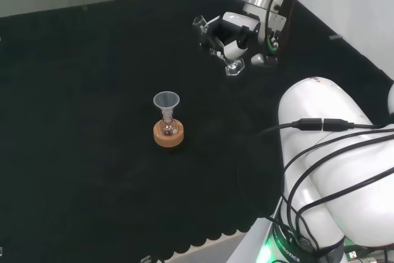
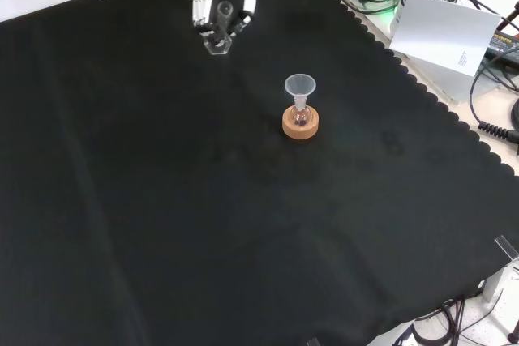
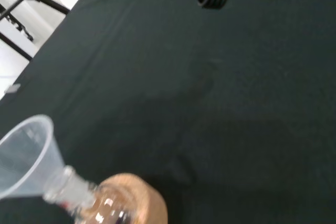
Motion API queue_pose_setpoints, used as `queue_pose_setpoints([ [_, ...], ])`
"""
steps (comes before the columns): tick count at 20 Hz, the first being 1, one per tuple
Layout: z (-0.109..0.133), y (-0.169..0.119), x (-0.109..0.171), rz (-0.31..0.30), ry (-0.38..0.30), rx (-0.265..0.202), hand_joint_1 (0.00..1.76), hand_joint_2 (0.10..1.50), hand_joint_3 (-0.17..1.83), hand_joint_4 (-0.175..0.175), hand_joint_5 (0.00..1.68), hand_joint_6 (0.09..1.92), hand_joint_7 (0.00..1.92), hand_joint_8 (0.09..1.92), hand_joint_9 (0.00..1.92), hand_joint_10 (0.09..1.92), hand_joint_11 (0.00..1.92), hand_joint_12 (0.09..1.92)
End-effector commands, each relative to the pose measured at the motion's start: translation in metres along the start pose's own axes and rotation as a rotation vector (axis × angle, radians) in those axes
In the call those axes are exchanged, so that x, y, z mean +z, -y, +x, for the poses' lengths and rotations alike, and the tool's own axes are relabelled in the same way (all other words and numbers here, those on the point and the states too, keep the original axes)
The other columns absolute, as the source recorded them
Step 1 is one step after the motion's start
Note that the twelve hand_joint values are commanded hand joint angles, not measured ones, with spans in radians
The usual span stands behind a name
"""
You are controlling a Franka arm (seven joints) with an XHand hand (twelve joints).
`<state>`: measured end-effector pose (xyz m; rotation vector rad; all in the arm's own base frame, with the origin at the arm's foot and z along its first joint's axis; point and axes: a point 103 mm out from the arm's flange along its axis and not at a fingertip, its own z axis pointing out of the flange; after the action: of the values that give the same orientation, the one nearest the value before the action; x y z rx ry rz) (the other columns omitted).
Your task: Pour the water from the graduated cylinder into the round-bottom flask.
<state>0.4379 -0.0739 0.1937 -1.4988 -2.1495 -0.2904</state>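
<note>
Your hand is curled around what looks like the clear graduated cylinder, tilted near the cloth's far edge in the front view. One round-bottom flask sits mid-cloth on one cork ring, one funnel on top. Bare cloth lies between them.

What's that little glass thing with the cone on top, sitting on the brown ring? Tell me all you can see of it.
It is a small clear round-bottom flask standing upright on a cork ring near the middle of the black cloth. A clear plastic funnel sits in its neck, mouth up. The bulb shows a reddish glint; whether it holds liquid I cannot tell. The hand is well apart from it.
</note>
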Motion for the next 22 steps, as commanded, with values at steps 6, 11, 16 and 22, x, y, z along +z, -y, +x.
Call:
queue_pose_setpoints([
  [6,0.042,0.044,0.016,0.166,0.125,0.047,1.42,0.96,0.71,-0.088,0.89,0.93,0.85,0.77,1.06,0.56,0.98,0.92],
  [11,0.049,0.053,0.02,0.239,0.186,0.08,1.42,0.96,0.71,-0.09,0.89,0.93,0.85,0.77,1.06,0.56,0.98,0.92],
  [16,0.05,0.058,0.024,0.324,0.254,0.117,1.42,0.96,0.71,-0.091,0.89,0.93,0.86,0.77,1.07,0.56,0.98,0.92],
  [22,0.056,0.055,0.032,0.387,0.297,0.146,1.43,0.95,0.71,-0.093,0.88,0.93,0.87,0.77,1.07,0.56,0.98,0.91],
])
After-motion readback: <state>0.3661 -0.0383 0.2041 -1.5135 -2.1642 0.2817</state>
